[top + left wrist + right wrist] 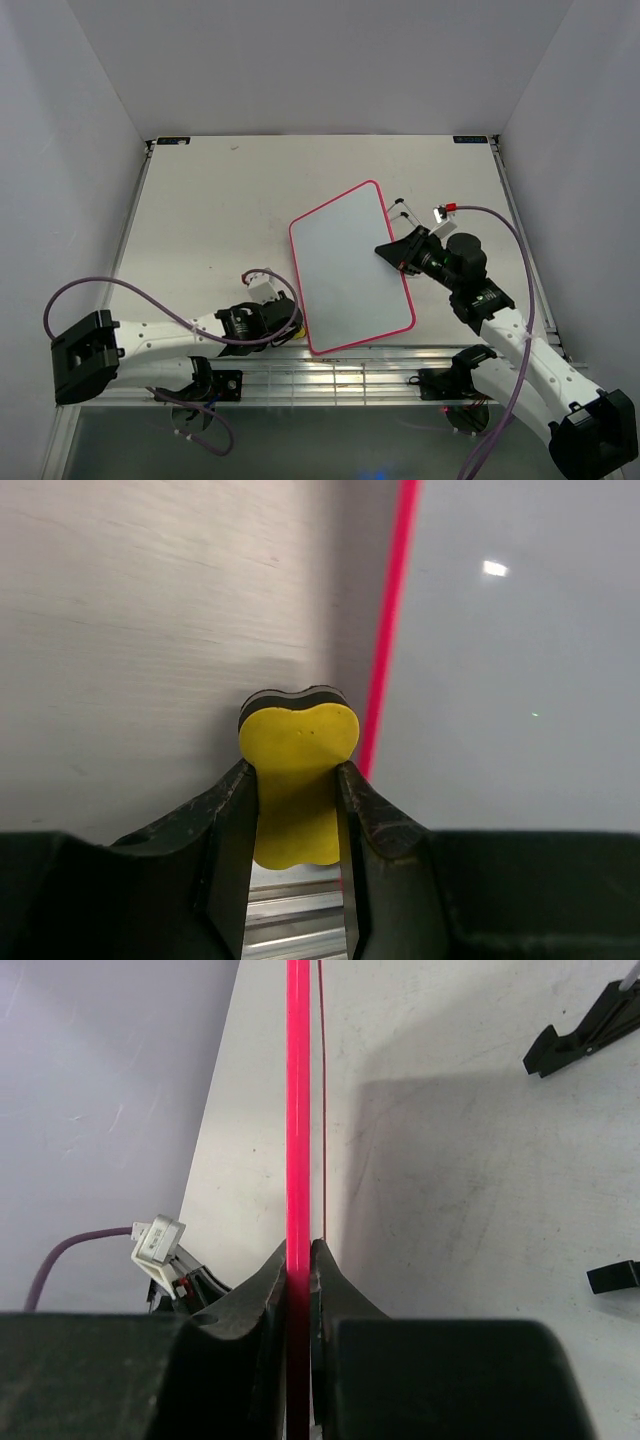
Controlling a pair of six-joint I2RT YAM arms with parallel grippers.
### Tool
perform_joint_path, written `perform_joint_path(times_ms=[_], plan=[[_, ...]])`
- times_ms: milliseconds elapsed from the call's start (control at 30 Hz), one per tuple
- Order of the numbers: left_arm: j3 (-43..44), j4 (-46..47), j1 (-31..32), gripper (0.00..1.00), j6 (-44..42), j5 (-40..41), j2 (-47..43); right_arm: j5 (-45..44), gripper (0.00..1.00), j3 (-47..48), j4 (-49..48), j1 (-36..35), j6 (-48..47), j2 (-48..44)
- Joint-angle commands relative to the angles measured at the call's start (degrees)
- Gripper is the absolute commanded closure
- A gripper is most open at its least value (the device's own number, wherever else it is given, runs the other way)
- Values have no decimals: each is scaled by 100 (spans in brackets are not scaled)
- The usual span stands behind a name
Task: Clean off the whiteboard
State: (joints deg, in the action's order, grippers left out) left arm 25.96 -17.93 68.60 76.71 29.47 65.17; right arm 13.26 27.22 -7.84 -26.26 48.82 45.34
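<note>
Yellow sponge [298, 765] in left pincer [298, 785]; whiteboard [350, 268] rim in right pincer [298, 1260]

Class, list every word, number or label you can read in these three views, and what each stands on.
Nothing is readable.
The far-left corner label: too small to read.
The far-right corner label: too small to read.
The whiteboard: no writing visible.
The yellow sponge: no print visible.
</note>
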Motion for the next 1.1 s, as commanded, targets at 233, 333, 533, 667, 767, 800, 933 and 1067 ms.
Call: perform_joint_path(times_ms=[233, 333, 533, 667, 767, 800, 933, 1067], plan=[[252, -1837, -1084, 100, 47, 428, -1191, 1055, 92, 1837, -720, 174, -644, 457], [331, -1749, -1304, 100, -191, 279, -998, 1495, 92, 2503, -265, 288, -1206, 809], [831, -1511, -1665, 100, -648, -126, 64, 1759, 92, 4341, 2105, 726, -3260, 1643], [1174, -1581, -1744, 88, -771, -126, 531, 1690, 92, 5807, 3616, 1271, -4307, 2143], [1464, -1696, -1789, 66, -859, -135, 847, 1871, 92, 6215, 4175, 1939, -4556, 2531], [1500, -1696, -1797, 59, -877, -152, 883, 2021, 92, 6294, 4307, 2088, -4591, 2593], [1614, -1687, -1797, 12, -982, -240, 919, 2383, 92, 6523, 4563, 2686, -4802, 2953], [1772, -1809, -1815, 2, -1114, -276, 822, 2760, 92, 6752, 4607, 2942, -4855, 3199]])
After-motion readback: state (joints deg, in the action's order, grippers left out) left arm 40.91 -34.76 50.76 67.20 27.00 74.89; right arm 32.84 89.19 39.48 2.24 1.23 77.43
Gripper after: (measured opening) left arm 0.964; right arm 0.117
